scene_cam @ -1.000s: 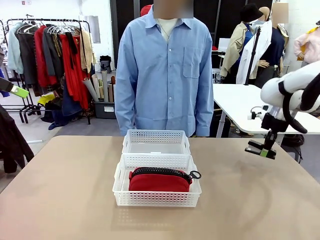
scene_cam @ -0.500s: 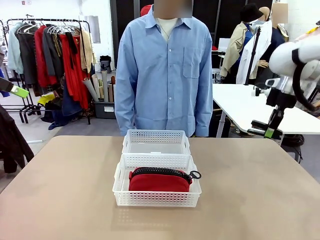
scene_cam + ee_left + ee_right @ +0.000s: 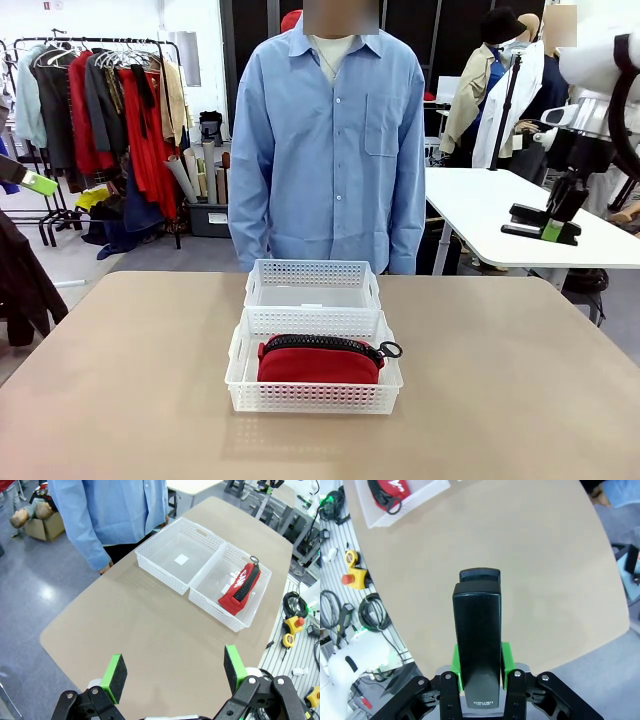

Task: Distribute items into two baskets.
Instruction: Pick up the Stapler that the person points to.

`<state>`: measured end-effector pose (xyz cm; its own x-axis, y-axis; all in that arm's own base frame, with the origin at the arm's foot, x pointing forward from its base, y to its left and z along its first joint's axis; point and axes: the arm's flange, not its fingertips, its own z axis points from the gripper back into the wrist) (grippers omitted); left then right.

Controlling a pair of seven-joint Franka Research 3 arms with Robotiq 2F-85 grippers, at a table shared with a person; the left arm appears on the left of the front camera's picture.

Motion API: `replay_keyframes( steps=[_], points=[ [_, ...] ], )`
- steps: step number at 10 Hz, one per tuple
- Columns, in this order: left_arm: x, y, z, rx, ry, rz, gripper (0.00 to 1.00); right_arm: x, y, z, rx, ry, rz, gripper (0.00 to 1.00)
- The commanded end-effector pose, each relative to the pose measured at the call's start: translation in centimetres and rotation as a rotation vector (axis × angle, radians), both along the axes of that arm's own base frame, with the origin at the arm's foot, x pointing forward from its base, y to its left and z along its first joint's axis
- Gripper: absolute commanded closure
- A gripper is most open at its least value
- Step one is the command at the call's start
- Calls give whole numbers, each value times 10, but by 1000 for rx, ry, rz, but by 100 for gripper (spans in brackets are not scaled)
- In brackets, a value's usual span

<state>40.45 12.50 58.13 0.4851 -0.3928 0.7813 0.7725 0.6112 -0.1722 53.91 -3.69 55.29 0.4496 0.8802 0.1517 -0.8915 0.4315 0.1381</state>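
The right gripper (image 3: 548, 230), raised at two o'clock from both baskets, is clamped on the small black stapler (image 3: 476, 630). The red pouch (image 3: 318, 364) lies in the near basket (image 3: 236, 372). The far basket (image 3: 312, 270) sits against it at twelve o'clock. The left gripper (image 3: 172, 672) hovers with its jaws wide apart.

The right wrist view's top edge is cutting off the white perforated plastic basket (image 3: 415, 502) and the red fabric pouch (image 3: 395, 487) lying in it. The green pads (image 3: 455, 662) of the right gripper (image 3: 479, 664) are covering the rear sides of the small black stapler (image 3: 476, 625).
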Motion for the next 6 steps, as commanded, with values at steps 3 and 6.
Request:
replay_keyframes(
  steps=[3,6],
  points=[
    [-1,0,0,-21,-13,-8,0,-5,0,4,2,9,3,77],
    [-1,0,0,-21,-13,-8,0,-5,0,4,2,9,3,77]
  ],
)
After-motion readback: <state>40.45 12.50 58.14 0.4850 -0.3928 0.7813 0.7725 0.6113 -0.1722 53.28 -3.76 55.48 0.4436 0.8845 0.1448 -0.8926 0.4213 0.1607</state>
